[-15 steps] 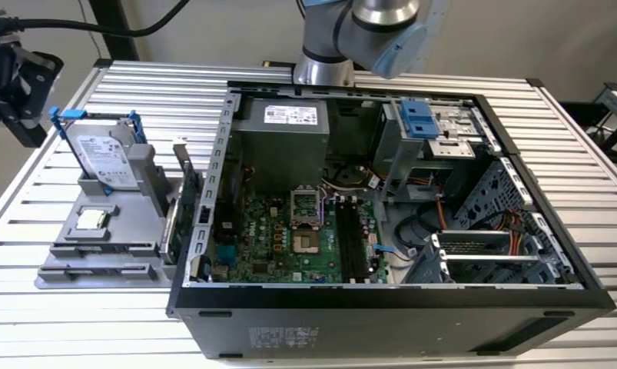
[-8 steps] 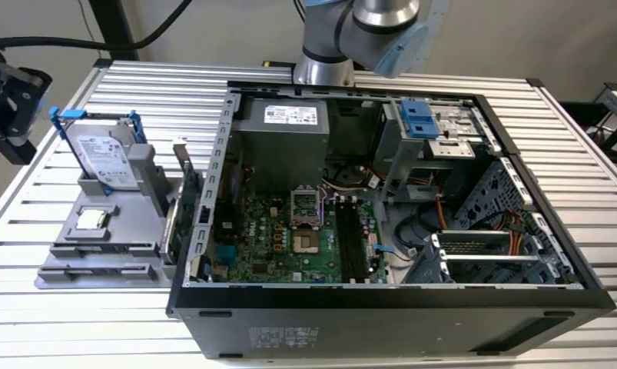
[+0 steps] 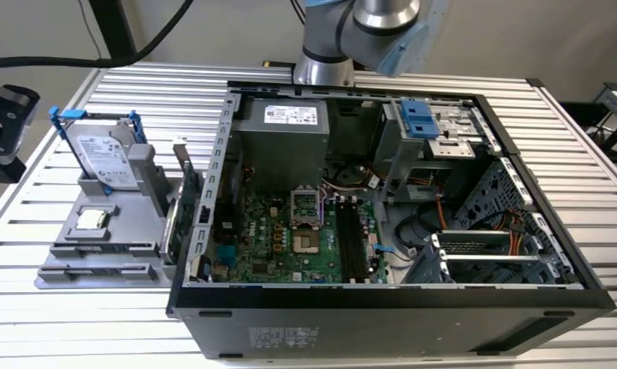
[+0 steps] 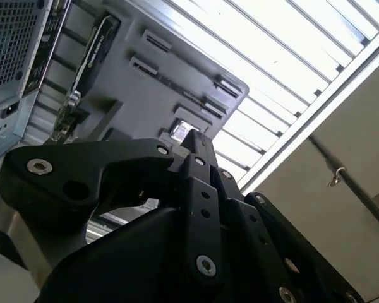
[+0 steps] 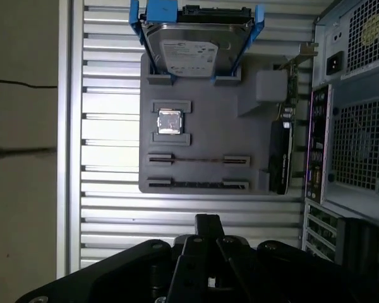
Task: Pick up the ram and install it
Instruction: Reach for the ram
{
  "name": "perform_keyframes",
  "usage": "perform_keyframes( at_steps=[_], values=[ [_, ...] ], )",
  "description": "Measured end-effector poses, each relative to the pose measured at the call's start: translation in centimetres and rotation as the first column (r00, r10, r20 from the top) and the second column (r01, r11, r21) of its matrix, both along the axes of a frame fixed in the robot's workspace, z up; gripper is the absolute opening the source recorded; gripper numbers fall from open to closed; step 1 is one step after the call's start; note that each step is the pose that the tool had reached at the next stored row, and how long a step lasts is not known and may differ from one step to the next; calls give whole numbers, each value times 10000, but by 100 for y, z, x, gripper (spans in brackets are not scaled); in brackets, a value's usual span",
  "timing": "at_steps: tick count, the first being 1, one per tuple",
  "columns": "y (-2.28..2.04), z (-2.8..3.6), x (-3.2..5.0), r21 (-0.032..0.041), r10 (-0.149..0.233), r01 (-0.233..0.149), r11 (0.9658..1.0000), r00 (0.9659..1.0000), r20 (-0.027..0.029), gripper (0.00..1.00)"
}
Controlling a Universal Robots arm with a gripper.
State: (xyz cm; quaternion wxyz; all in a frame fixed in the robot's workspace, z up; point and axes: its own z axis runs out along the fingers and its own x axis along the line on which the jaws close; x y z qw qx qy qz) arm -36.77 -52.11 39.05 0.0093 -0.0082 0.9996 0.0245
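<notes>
The gripper point(image 5: 206, 219), closed and empty, hangs apart from the ram point(image 5: 199, 160), which stands on edge in the holder point(image 3: 134, 234) at the case's point(image 3: 411, 323) 9 o'clock in the exterior view, its long axis running 3-to-9.

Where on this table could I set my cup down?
Bare table shows at the exterior view's lower left, before the grey tray, and on the exterior view's right of the computer case. Tray and case are crowded.

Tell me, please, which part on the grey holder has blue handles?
The silver hard drive, standing on edge at one end of the grey holder. The square processor chip lying flat and the dark expansion card beside the computer case have none.
</notes>
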Motion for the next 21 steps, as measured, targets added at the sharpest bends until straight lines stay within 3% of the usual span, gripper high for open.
perform_keyframes(
  at_steps=[4,21],
  values=[
    [-3,0,0,0,-3,3,10000,10000,1,0],
    [-4,-1,-1,1,-2,2,10000,9999,131,0]
  ],
)
